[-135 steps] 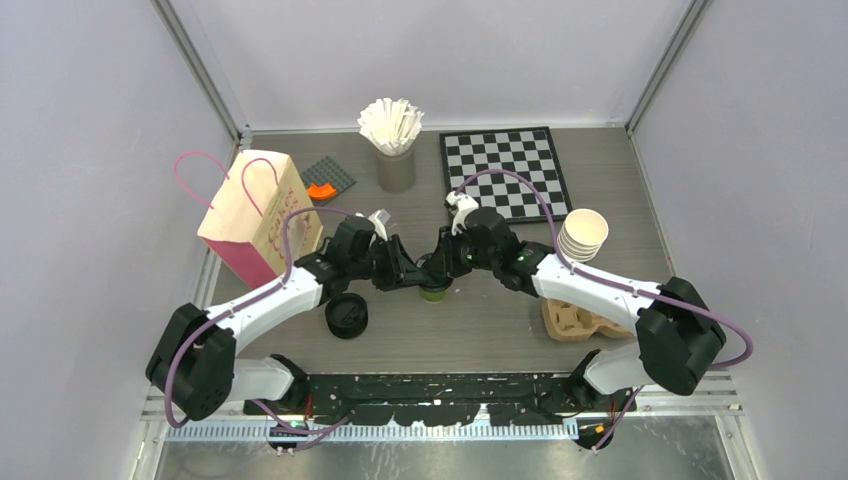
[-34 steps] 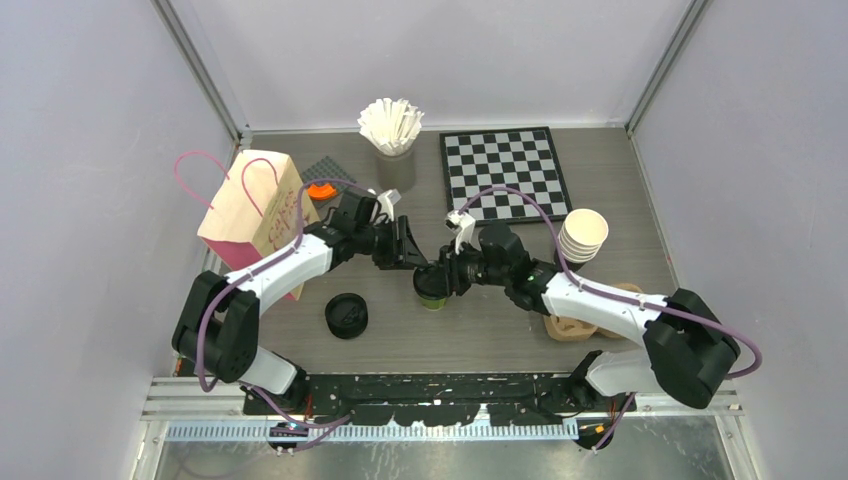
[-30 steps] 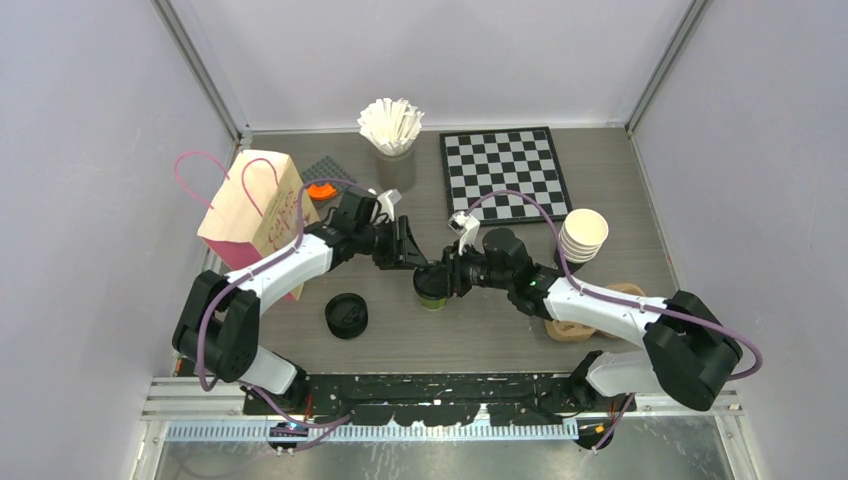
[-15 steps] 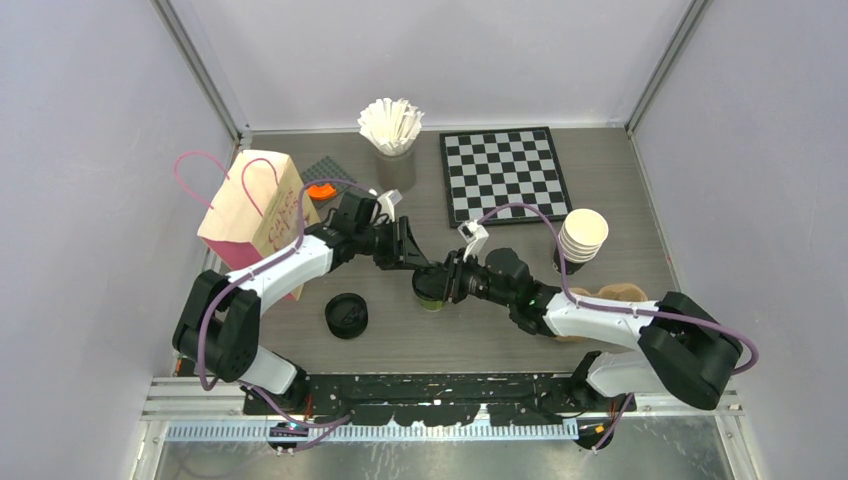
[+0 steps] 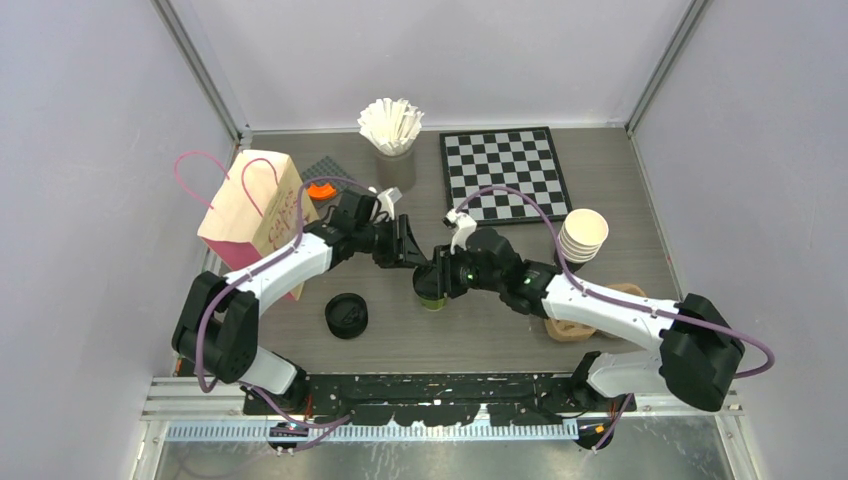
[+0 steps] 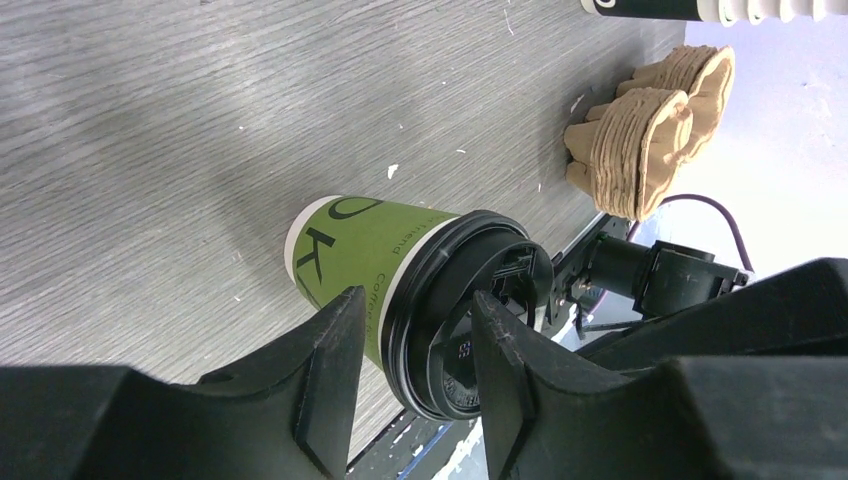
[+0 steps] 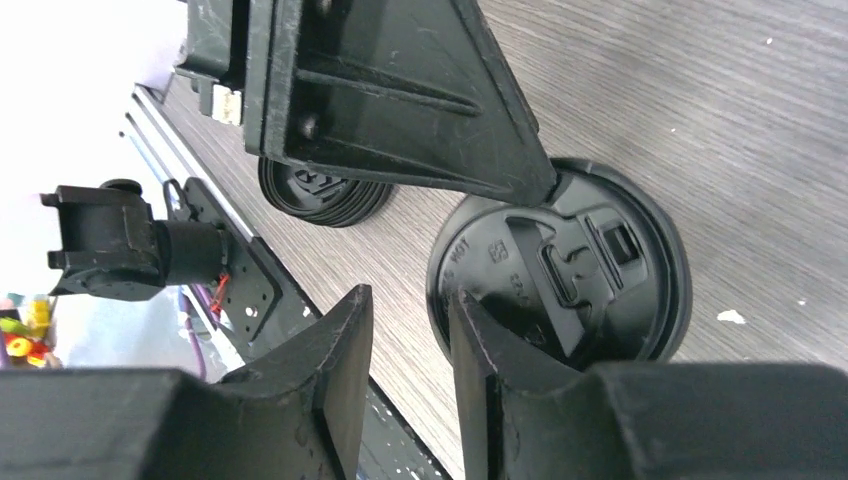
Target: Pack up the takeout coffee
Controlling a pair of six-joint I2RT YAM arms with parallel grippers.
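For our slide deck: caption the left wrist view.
Lidded green coffee cup on the table, framed by the open left end effector.

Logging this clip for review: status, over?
Left end effector and right end effector parted, empty. Lidded coffee cup upright on table, beneath right one, not yet packed. Paper bag off to left.

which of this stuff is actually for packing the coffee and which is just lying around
For the job:
green paper cup with black plastic lid
cream paper bag with pink handles
brown pulp cup carrier

Just lying about:
black-and-white chessboard
stack of white paper cups
spare black lids
grey cup of white sticks
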